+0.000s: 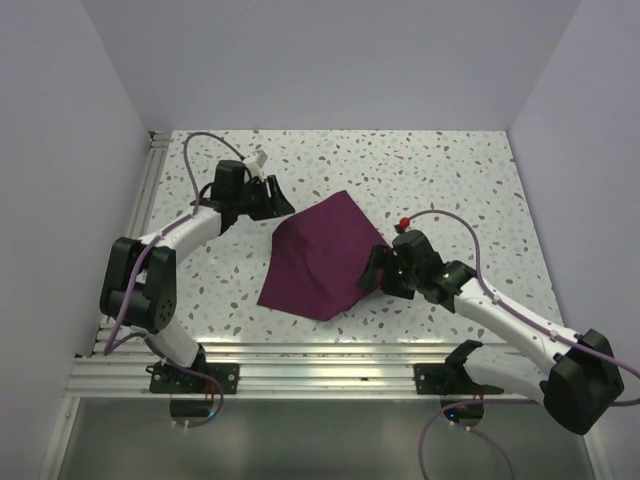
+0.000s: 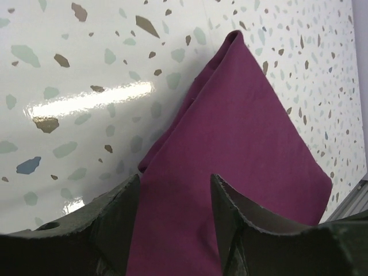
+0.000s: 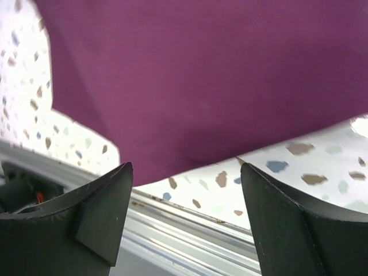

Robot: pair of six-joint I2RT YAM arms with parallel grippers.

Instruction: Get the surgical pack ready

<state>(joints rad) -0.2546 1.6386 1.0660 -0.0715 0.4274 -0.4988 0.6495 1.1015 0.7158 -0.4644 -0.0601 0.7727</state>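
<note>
Left gripper (image 2: 175, 183) spread astride purple surgical pack (image 1: 325, 255), right gripper (image 3: 186, 168) spread at its edge, apparently not touching

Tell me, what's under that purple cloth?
Only the speckled table shows around the purple cloth. Anything beneath its middle is covered, so I cannot tell.

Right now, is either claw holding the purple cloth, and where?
The right claw is open and holds nothing. The left claw straddles a corner of the purple cloth, but it does not pinch it.
</note>
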